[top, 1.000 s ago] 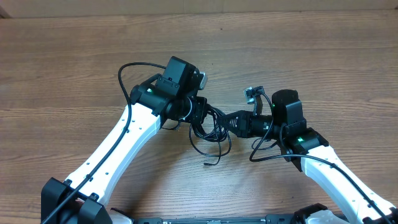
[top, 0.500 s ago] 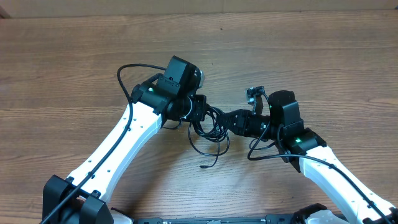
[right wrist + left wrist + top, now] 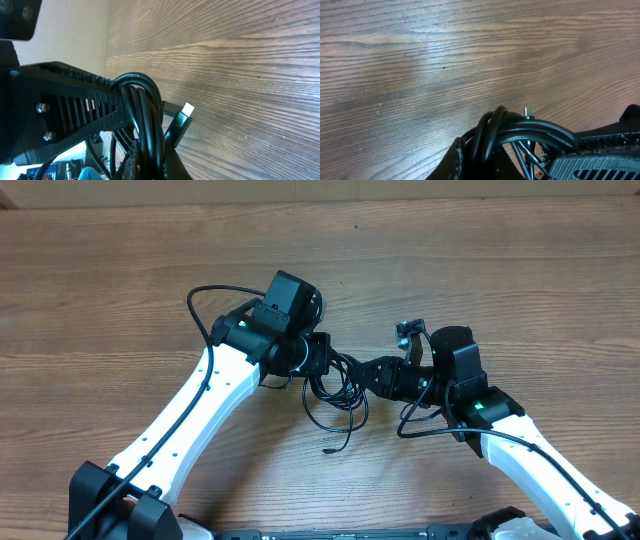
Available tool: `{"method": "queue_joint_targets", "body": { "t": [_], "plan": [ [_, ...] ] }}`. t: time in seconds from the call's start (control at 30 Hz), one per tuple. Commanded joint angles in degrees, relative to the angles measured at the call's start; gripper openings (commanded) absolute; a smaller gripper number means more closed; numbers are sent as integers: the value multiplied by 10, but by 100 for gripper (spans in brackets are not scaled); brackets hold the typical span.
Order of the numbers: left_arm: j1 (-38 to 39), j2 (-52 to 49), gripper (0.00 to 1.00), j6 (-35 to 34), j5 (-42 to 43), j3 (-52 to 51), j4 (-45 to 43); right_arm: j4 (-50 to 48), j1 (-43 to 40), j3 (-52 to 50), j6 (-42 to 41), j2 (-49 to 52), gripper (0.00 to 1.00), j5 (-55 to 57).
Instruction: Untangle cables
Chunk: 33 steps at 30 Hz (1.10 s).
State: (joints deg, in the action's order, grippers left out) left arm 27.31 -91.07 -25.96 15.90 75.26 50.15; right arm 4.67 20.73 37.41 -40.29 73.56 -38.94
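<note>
The cables [image 3: 342, 387] hang as one knotted black bundle between my two grippers, just above the middle of the table. A loose end [image 3: 327, 448] trails toward the front. My left gripper [image 3: 323, 362] is shut on the bundle's left side. In the left wrist view the cords [image 3: 520, 131] arch out of the left gripper [image 3: 485, 161], with a small metal plug tip [image 3: 526, 111] sticking up. My right gripper [image 3: 372, 376] is shut on the right side. The right wrist view has loops [image 3: 145, 107] clamped in the right gripper [image 3: 152, 165] and a silver-tipped plug [image 3: 186, 110] beside them.
The wooden table [image 3: 520, 270] spreads around both arms. A thick black arm wire [image 3: 205, 305] loops out behind the left wrist, and another [image 3: 425, 425] hangs by the right wrist. The two grippers sit very close together.
The right arm has shifted slightly left toward the left gripper. The loose cable end has slid a little left and forward. Both grips hold.
</note>
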Motion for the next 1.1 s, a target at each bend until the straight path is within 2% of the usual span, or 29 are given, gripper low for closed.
{"method": "queue_joint_targets", "body": {
  "t": [0.0,0.07,0.1,0.13,0.3,0.9,1.07],
  "plan": [
    [-40,-4,17,-62,-160,10,-10,21,-4,-10,-7,-9,4,25],
    [-40,-4,17,-71,-147,10,-11,21,-4,-11,-6,-9,4,31],
    [-40,-4,9,-75,-138,10,-11,21,-4,-11,-6,-9,4,31],
    [-40,-4,4,-75,-126,10,-11,21,-4,-11,-6,-9,4,32],
    [-38,-4,4,-75,-98,10,-9,16,-4,-11,-7,-9,4,44],
    [-12,-4,4,-74,-98,5,8,17,-4,-11,-33,-9,4,38],
    [-3,-4,7,-3,-46,-8,5,16,-4,-11,-74,-9,4,37]
  ]
}}
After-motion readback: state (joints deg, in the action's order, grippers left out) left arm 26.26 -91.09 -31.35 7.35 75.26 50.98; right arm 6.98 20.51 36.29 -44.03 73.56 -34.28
